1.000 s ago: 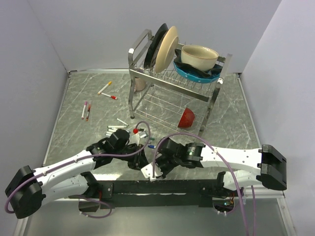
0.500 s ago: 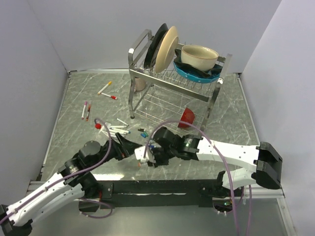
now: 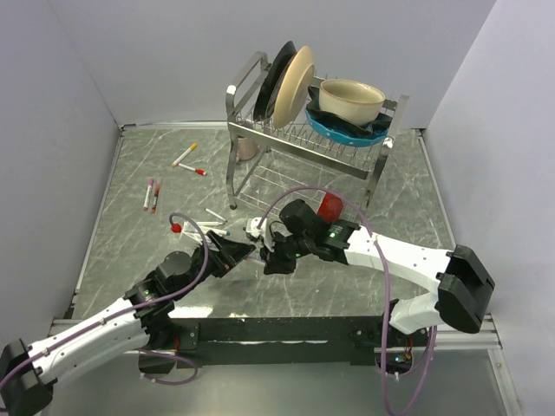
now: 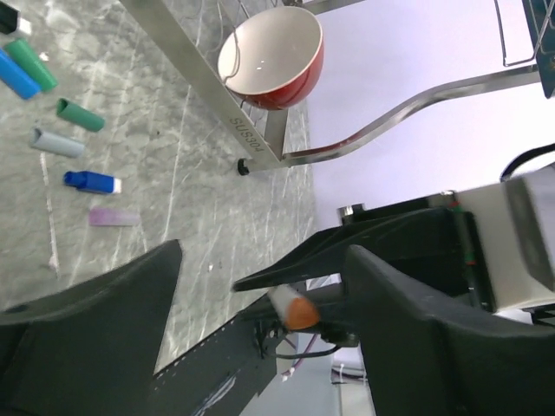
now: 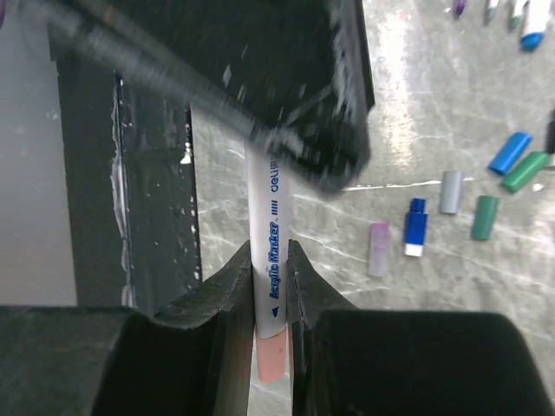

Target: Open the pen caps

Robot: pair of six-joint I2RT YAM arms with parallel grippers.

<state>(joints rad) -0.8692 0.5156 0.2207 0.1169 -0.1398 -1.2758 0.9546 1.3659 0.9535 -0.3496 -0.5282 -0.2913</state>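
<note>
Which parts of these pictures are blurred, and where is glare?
Right wrist view: the pen, clamped in the right gripper, is sharp enough to read; the left gripper's finger above it is smeared; a bright reflection lies on the table. Left wrist view: the pen's orange end is soft, the red bowl sharp. Top view: even light, soft shadows.

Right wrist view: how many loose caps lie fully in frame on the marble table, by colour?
Blue plastic pen caps: 2
Green plastic pen caps: 2
Grey plastic pen cap: 1
Lilac plastic pen cap: 1
Total: 6
</note>
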